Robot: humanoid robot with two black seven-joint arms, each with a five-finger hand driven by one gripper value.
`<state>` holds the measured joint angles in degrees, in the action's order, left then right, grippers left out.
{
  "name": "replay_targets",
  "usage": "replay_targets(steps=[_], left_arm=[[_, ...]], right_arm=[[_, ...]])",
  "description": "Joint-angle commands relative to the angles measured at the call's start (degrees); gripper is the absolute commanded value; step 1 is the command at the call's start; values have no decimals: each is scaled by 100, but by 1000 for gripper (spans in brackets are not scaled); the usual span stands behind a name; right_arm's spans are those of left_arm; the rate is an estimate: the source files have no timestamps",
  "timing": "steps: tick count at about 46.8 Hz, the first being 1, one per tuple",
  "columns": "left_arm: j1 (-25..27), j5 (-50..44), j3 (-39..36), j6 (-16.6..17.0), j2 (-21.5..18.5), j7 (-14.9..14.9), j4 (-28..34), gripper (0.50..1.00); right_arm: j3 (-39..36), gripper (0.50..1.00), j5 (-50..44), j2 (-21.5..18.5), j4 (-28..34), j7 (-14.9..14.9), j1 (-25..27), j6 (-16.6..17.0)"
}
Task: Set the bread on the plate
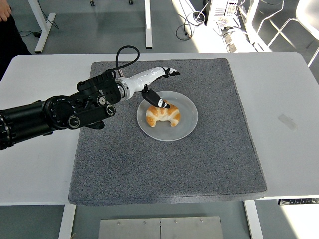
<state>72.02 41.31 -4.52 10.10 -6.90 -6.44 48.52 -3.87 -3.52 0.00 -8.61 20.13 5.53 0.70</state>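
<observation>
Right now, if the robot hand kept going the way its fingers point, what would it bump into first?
Probably nothing. The left robot hand is open and points right, above the grey mat, past the far rim of the plate. The bread lies off that line. Height is hard to judge.

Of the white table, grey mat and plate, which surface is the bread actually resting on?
The plate: the bread lies wholly inside its round rim. The mat only carries the plate, and the table lies beneath the mat.

A golden-brown bread roll [163, 115], curved like a croissant, is laid flat on a round white plate [187, 122]. It is set a little left of the plate's middle. The plate is placed on a gray mat [169, 164], in its upper half.
</observation>
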Motion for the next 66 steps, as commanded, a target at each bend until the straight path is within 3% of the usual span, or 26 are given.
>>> replay_targets(steps=[1,15,22,27,45,55,66], left_arm=[[-3,-167,258,9,-74,-16,-1,949],[-205,-1133,1251,62,-505,-95,-1,952],[-539,-2012,1884,71,-690,-95,-1,963],[-829,-2153,2209,71,-901,-95,-1,966],[-1374,-2311,3800,62,-857,-95,-484,974],[-1550,-2408,4029,62,-848,-121,-528,974],[-1594,-2979,4170,53,-848,-701,-572,974]], right_arm=[[0,1000,0,0,0,0,1,0],[0,1000,0,0,0,0,1,0],[0,1000,0,0,0,0,1,0],[0,1000,0,0,0,0,1,0],[0,1000,0,0,0,0,1,0],[0,1000,0,0,0,0,1,0],[0,1000,0,0,0,0,1,0]])
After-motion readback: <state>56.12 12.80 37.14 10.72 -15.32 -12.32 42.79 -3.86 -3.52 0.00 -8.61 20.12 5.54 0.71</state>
